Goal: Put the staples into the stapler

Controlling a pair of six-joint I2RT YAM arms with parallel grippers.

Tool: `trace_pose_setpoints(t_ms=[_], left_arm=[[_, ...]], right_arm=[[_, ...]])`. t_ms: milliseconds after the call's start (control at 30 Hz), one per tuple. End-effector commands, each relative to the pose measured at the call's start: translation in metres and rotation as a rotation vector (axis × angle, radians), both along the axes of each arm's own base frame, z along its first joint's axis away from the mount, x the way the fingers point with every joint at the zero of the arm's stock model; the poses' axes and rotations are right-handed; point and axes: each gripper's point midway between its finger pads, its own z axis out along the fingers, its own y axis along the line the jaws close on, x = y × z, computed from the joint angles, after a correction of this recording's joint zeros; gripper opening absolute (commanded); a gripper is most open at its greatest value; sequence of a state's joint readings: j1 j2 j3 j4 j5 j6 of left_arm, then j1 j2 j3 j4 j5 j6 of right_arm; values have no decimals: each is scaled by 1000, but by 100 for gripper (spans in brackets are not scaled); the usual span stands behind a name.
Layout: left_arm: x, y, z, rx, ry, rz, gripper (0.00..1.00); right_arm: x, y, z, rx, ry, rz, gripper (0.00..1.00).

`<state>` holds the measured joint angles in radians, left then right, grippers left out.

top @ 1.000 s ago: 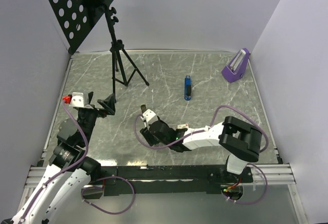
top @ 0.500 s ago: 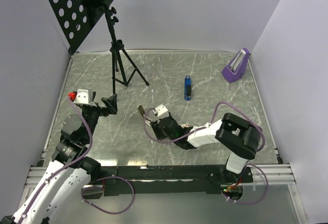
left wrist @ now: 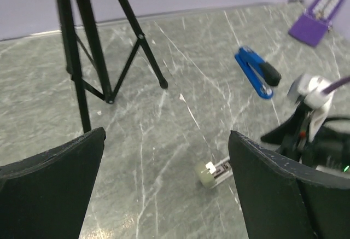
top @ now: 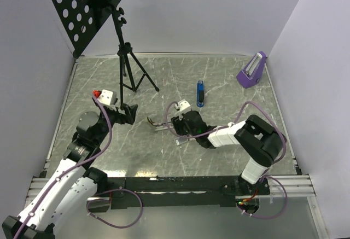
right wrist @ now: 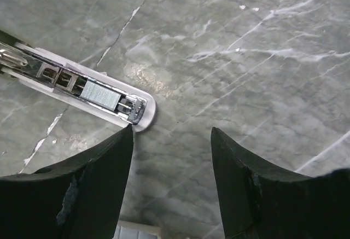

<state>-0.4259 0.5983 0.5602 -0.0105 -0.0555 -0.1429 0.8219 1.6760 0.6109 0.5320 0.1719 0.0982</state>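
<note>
The stapler lies swung open on the marble table, its pale base and metal channel facing up. A grey strip of staples sits in the channel close to its rounded end. My right gripper is open just off that end with only bare table between the fingers; from above it is right of the stapler. My left gripper is wide open and empty, looking at the stapler's rounded tip from the left. A small pale piece lies under the right gripper.
A black music-stand tripod stands at the back left, its legs ahead of my left gripper. A blue and black stapler-like tool lies behind the right gripper. A purple metronome stands at the back right.
My left gripper has swung right, toward the stapler. My right gripper has shifted back and to the right, and now sits beside the stapler's end.
</note>
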Motion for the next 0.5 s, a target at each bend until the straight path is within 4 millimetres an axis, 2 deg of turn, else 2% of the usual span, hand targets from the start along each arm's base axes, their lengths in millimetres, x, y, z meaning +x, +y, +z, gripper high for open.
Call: trace_pose_setpoints(t_ms=[0, 33, 100, 133, 333, 467], left_arm=[[2, -16, 8, 26, -30, -91, 99], [3, -17, 5, 45, -26, -104, 100], [7, -18, -3, 71, -3, -103, 99], [8, -18, -5, 94, -5, -108, 99], [7, -39, -42, 230, 41, -269, 99], [8, -48, -62, 283, 83, -342, 100]], right_arm=[[-8, 16, 52, 179, -30, 94, 64], [-9, 13, 62, 206, -24, 84, 64], [-12, 12, 71, 271, 45, 51, 61], [-6, 4, 76, 297, 66, 22, 60], [2, -12, 73, 461, 352, -62, 46], [4, -2, 75, 548, 443, -34, 43]])
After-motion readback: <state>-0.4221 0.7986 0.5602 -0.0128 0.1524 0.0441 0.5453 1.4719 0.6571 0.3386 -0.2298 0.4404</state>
